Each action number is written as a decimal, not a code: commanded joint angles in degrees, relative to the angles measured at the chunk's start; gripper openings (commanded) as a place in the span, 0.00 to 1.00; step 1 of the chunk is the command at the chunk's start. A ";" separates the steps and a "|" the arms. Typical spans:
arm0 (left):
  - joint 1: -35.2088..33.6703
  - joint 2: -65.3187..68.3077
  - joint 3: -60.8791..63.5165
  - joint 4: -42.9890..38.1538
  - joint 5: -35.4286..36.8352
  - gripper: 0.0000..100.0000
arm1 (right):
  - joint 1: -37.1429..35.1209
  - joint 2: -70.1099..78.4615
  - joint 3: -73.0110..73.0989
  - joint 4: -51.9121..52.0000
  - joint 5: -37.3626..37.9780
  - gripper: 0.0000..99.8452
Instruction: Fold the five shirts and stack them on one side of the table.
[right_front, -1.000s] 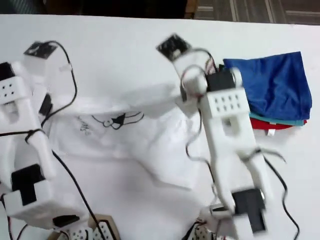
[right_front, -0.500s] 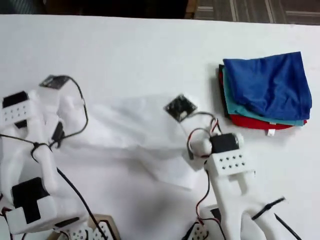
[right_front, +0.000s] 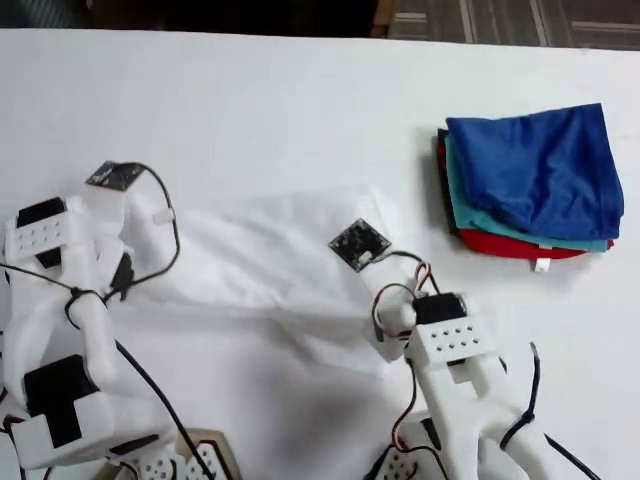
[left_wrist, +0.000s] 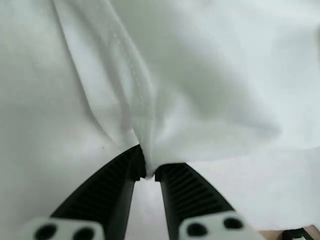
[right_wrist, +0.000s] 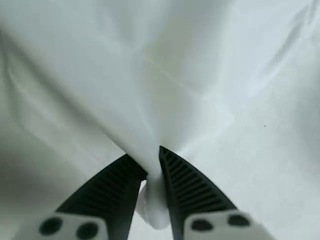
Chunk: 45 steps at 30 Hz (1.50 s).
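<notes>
A white shirt (right_front: 270, 255) lies folded lengthwise across the middle of the table. My left gripper (left_wrist: 146, 170) is shut on its left end, with a fold of white cloth (left_wrist: 145, 135) pinched between the black fingers. At the shirt's right end my right gripper (right_wrist: 152, 167) is shut on a bunch of the same white shirt (right_wrist: 150, 100). In the high view the left arm (right_front: 70, 280) stands at the left and the right arm (right_front: 440, 340) at the lower middle. A stack of folded shirts (right_front: 535, 180), blue on top over teal, red and black, sits at the right.
The white table (right_front: 250, 110) stretches bare behind the shirt and between the arms. Both arm bases (right_front: 180, 460) stand at the near edge, with black cables looping beside them.
Both grippers pulled the far edge of the white shirt toward the near side, folding it over and hiding the printed drawing. The right arm drew back from beside the stack.
</notes>
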 joint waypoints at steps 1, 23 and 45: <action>-0.70 -2.37 -0.04 1.32 -1.93 0.03 | 0.13 -1.80 0.35 0.66 0.09 0.13; -0.70 -2.29 -28.44 15.47 -2.29 0.13 | 0.22 -1.80 -37.89 27.12 -0.53 0.11; 5.19 22.77 -28.88 -14.24 7.03 0.02 | -7.52 59.30 -64.88 2.51 -9.32 0.02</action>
